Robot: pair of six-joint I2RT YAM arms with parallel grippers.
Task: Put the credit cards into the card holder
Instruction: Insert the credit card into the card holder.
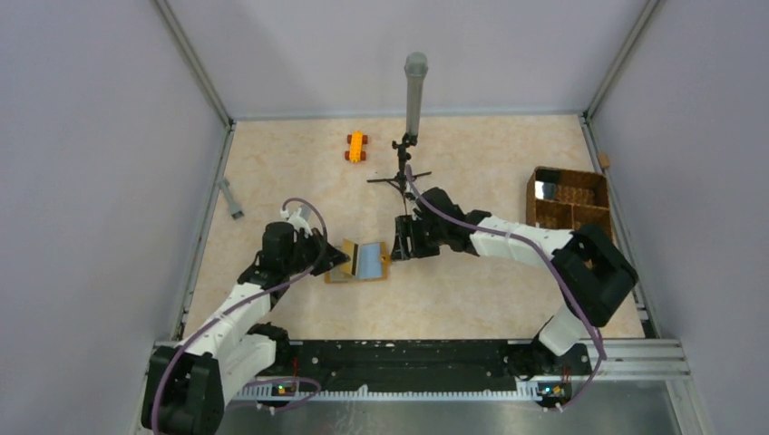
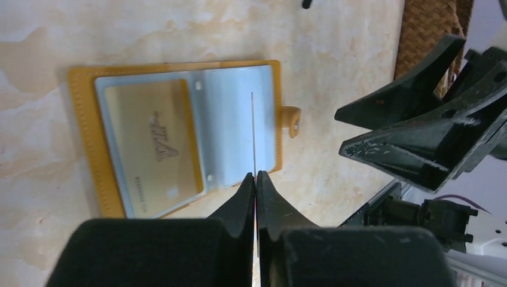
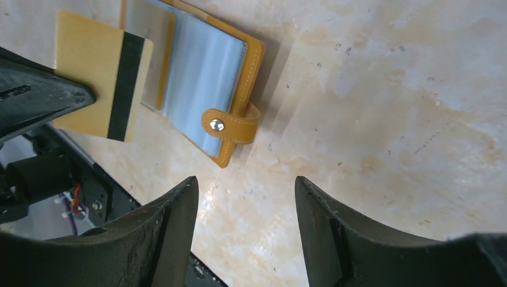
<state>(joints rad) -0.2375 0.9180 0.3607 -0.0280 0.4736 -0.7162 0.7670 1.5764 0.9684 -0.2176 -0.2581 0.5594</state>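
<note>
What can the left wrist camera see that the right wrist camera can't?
Only the left wrist view shows the lettering on the tucked card and a bit of basket. Only the right wrist view shows the held card flat-on, with its black stripe; the left wrist view sees just its thin edge. Both show the open wallet on the table and the left gripper pinching the held card.
</note>
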